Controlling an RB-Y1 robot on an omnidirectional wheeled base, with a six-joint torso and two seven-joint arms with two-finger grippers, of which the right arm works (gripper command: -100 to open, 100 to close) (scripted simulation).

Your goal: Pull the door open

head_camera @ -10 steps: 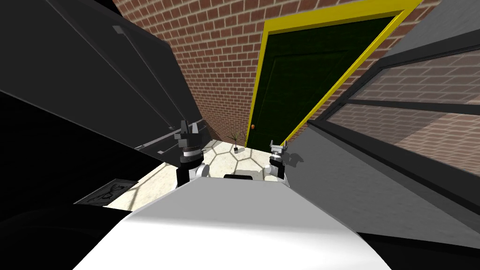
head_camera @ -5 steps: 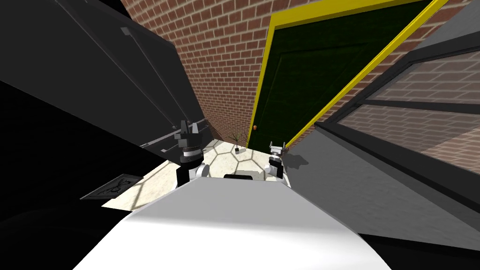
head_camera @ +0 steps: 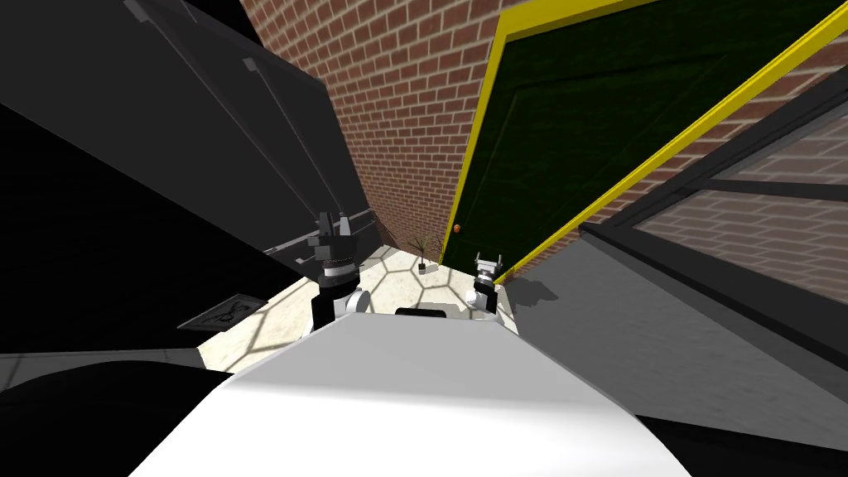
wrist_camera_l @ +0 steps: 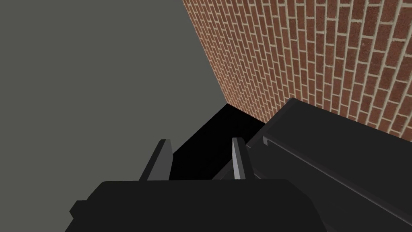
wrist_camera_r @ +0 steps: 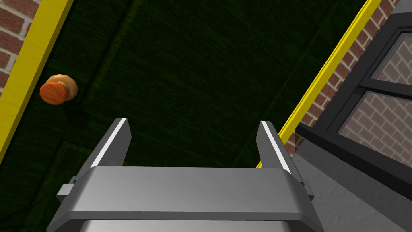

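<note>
Rolled head camera looks steeply down at the green door [head_camera: 580,141], upper right. Right wrist faces it closer; left wrist, the brick wall [wrist_camera_l: 314,52].

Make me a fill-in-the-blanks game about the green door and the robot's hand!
1. The frame around the dark green door is coloured ____.
2. The round knob on the door is coloured ____.
3. The right gripper has its fingers ____, with nothing between them.
4. The wall beside the door is made of ____.

Missing words: yellow, orange, open, brick.
</note>
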